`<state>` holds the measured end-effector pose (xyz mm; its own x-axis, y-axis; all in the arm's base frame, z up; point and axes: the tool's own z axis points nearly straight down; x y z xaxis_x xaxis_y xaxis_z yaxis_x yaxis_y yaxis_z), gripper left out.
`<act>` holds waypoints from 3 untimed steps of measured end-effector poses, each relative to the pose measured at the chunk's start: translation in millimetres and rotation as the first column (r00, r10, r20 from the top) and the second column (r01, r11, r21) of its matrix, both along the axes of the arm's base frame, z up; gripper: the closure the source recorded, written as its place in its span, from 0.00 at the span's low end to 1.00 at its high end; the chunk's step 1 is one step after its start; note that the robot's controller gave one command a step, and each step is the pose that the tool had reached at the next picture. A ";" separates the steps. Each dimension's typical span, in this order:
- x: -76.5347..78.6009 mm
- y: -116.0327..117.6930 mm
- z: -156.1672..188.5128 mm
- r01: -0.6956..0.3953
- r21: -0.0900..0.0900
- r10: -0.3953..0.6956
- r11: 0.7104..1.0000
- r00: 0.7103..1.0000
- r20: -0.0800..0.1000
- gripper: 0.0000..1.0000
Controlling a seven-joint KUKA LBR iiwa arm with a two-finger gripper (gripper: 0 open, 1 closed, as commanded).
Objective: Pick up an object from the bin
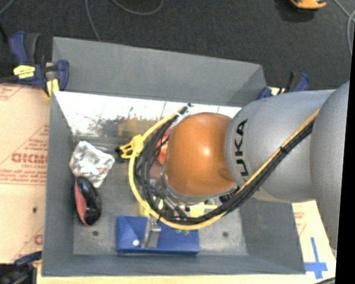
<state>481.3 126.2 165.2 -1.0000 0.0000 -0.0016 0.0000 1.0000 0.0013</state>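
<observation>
Seeing the gripper (pixel 152 233) right above a blue box (pixel 176 242), whether wide or narrow we cannot tell

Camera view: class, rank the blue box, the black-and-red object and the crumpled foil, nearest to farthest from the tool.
1. Blue box, bottom middle, directly beneath the tool.
2. Black-and-red object, lower left.
3. Crumpled foil, left side, farther up.

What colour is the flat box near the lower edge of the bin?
The flat box is plain blue; the camera view shows it best.
</observation>
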 end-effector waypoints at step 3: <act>1.0 -6.5 -85.4 -0.282 0.000 0.281 0.960 0.959 0.023 1.00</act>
